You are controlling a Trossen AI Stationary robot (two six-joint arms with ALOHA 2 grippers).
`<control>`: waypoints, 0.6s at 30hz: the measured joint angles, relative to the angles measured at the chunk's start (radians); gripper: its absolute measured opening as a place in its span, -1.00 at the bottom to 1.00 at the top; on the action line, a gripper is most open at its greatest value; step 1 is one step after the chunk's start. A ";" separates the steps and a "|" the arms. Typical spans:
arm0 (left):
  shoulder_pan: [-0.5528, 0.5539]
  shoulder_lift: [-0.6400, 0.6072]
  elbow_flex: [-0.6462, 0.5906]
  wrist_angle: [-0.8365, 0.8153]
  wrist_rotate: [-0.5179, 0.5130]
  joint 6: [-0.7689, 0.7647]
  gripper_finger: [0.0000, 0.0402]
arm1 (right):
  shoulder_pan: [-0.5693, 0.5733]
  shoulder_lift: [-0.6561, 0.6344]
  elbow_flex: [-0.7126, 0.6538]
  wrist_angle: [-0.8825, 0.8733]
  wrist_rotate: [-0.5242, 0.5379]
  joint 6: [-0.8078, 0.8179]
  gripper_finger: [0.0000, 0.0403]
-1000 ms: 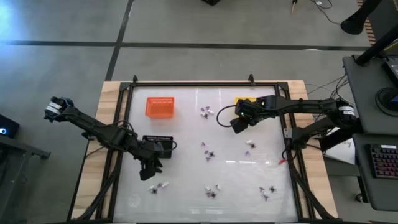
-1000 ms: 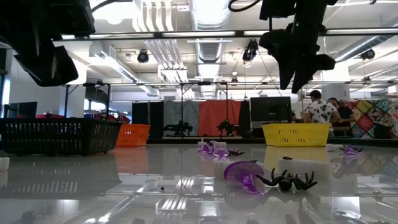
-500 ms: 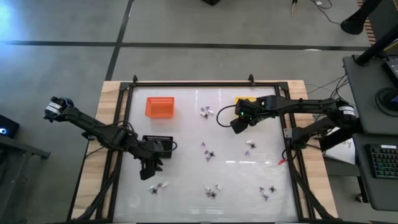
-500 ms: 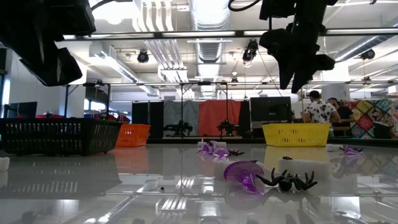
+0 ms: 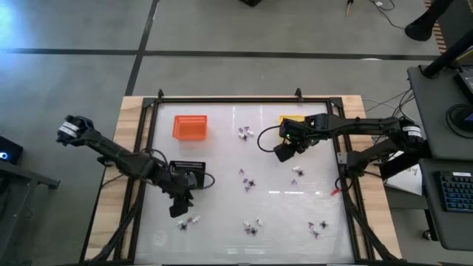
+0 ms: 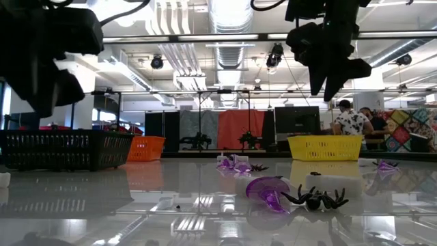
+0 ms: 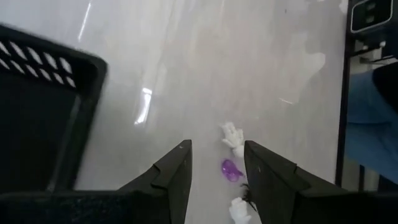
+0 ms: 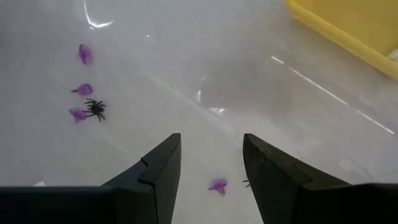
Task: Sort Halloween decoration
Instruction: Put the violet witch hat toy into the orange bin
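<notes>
Looking down from the high view, you see the left claw (image 5: 179, 209) over the desk (image 5: 222, 177), just past the black tray (image 5: 188, 169) and close to a small cluster of trinkets (image 5: 188, 221). The right claw (image 5: 283, 151) hangs near the yellow basket (image 5: 289, 120), with the orange basket (image 5: 190, 126) well apart on the far left. More Halloween decoration is scattered: a group by the far edge (image 5: 244, 133), one mid-desk (image 5: 247, 181), and others along the near edge (image 5: 252, 226).

From the low view, you get a purple piece (image 6: 265, 190) touching a black spider (image 6: 315, 199) up front, with the black tray (image 6: 65, 149), orange basket (image 6: 145, 147) and yellow basket (image 6: 325, 147) lined behind. A person (image 6: 351, 120) sits in the room beyond.

Through the left wrist view, your left claw (image 7: 216, 167) is spread, empty, with a white trinket (image 7: 232, 135) and a purple bit (image 7: 231, 169) ahead between its fingers; what looks like a spider sits beside them, though it is hard to tell.

Through the right wrist view, your right claw (image 8: 211, 162) is spread and empty above a purple piece (image 8: 217, 185); a spider with purple bits (image 8: 94, 109) lies farther off.
</notes>
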 joint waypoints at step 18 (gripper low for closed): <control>-0.143 0.113 0.000 0.109 0.027 -0.391 -0.36 | 0.000 0.000 0.000 -0.004 0.000 -0.083 -0.18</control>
